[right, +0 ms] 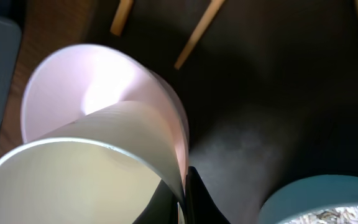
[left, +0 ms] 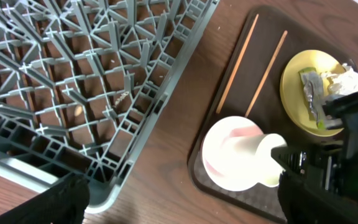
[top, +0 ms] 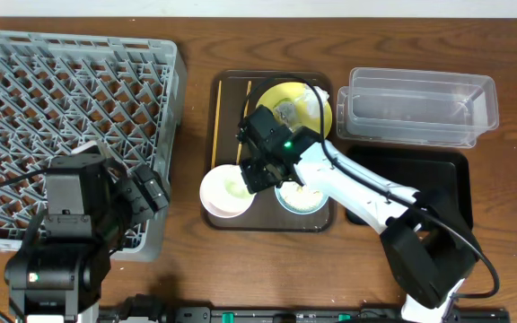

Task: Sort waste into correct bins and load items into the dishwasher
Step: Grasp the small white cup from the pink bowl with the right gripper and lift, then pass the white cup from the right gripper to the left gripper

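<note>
Tilted white cup [right: 104,124] beside light blue bowl [right: 316,193]

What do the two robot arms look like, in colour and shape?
The left arm is black and boxy. The right arm has white rounded links and black joints, a thin black cable along it, and a black end effector bearing a green light.
</note>
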Robot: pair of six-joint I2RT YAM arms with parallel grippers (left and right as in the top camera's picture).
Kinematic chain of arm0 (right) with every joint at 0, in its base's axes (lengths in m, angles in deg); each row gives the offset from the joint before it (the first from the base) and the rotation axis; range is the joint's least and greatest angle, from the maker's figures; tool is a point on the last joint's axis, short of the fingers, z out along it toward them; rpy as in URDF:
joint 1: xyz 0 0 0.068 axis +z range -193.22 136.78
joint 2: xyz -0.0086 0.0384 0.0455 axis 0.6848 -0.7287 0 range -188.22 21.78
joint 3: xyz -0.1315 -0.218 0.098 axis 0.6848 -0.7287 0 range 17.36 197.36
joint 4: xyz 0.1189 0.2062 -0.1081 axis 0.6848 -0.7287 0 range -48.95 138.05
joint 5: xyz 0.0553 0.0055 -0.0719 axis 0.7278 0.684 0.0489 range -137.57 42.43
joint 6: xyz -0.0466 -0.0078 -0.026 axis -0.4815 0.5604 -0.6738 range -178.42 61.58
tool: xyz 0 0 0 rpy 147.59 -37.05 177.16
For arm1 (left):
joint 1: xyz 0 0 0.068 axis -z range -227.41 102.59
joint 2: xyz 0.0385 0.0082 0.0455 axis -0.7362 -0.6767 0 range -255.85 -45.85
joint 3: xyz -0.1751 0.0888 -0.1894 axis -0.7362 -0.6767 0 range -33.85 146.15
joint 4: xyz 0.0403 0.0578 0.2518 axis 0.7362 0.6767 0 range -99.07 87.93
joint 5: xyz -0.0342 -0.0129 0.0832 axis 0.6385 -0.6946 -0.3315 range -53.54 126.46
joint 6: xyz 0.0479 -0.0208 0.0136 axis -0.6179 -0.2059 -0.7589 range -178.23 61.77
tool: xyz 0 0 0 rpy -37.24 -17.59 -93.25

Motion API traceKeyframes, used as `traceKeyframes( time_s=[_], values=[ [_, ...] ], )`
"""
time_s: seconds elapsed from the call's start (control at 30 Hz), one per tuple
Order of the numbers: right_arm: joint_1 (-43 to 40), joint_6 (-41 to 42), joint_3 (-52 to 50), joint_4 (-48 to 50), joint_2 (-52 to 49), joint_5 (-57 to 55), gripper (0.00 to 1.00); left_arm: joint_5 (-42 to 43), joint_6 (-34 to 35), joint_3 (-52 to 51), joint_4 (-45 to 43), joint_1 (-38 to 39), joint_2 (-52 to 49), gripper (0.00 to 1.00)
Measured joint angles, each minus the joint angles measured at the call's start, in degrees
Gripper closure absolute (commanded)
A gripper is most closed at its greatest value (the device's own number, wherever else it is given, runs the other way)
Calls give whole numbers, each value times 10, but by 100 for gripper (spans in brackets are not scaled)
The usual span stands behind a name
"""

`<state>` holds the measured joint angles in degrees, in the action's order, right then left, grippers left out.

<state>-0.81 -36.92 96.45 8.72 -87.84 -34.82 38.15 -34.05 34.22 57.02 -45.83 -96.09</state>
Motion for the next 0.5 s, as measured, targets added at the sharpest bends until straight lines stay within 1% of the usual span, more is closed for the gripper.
traceKeyframes(
  time_s=[0.1, 0.23, 0.37, 0.5],
  values=[
    [-29, -4, 0, -1, 23, 30, 99, 44, -16, 0, -33, 0, -10, 3],
    [-95, -26, 0, -3, 98, 92, 99, 142, -39, 0, -97, 0, -37, 3],
    [-181, -78, 9, -4, 183, 205, 99, 252, -50, 0, -139, 0, -92, 8],
    [-242, -137, 14, -2, 229, 348, 99, 401, -58, -1, -194, 0, -160, 10]
  ],
)
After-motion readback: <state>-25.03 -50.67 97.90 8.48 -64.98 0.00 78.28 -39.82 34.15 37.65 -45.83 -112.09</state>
